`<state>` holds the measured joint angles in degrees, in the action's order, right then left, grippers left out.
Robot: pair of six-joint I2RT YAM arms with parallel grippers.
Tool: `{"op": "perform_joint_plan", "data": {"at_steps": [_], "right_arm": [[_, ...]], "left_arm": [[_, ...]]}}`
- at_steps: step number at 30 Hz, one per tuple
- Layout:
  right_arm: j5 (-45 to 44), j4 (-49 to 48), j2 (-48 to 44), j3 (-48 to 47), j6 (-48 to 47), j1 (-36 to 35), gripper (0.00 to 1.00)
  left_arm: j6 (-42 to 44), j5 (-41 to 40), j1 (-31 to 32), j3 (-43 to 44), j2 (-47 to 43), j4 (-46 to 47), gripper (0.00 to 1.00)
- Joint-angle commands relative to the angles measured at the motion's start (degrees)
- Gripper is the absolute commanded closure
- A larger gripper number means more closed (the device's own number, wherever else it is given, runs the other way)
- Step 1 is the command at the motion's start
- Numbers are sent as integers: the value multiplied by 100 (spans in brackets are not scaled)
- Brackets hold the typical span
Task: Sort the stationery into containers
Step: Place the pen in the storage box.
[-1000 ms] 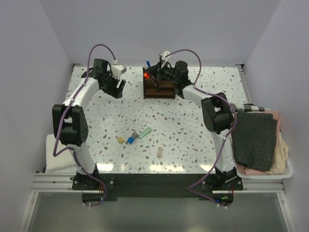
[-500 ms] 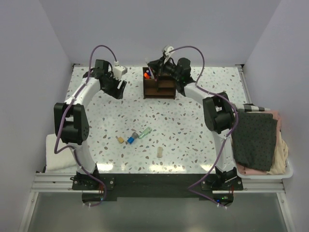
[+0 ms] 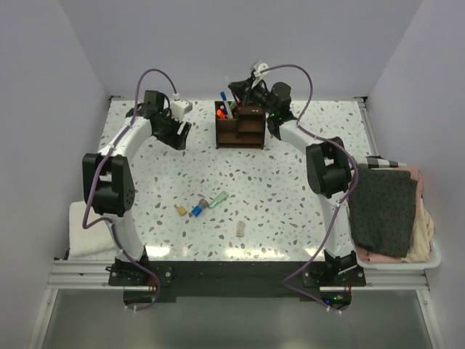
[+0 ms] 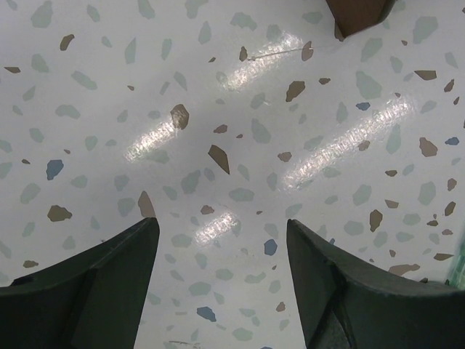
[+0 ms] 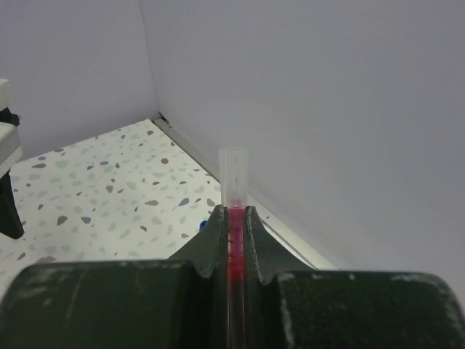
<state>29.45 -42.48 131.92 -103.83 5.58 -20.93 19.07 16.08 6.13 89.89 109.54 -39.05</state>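
Clearance is good on the left: left pincer [image 4: 219, 227] gapes wide, empty, over bare table [image 4: 218, 109], unchanged. Mid-table, loose stationery [image 3: 202, 206] lies well apart from both arms. At the back edge, organizer [image 3: 240, 129]. Above it, right pincer [image 5: 234, 212], clamped on a thin red pen [image 5: 233, 171], has lifted toward the back wall [image 3: 240, 43]. The pen's long axis runs roughly upright across the fingertips, clear end up.

Pale terrazzo table [image 3: 290, 189], flecked grey-green, brown and blue.
Dark brown organizer [image 3: 240, 134]; clear pen [image 5: 234, 182] showing red ink; tan eraser block [image 3: 239, 228]; green marker [image 3: 219, 198]; blue-capped piece [image 3: 196, 210]; dark grey speckled cloth [image 3: 381, 211] over pink cloth [image 3: 420, 233].
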Motion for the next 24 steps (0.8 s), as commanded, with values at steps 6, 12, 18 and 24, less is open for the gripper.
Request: {"op": "perform_joint_plan", "data": {"at_steps": [6,12,18,24], "right_arm": [[25,-384,-43,-392,356,-17,100],[43,-261,-79,-629,408,-43,100],[166,-103,70,-717,522,-87,100],[289,-15,185,-709,575,-236,100]], "left_arm": [[-8,133,37,319,217,117,24],[-44,194,37,354,305,152,24],[-53,185,37,372,305,161,24],[-35,150,37,310,261,134,24]]}}
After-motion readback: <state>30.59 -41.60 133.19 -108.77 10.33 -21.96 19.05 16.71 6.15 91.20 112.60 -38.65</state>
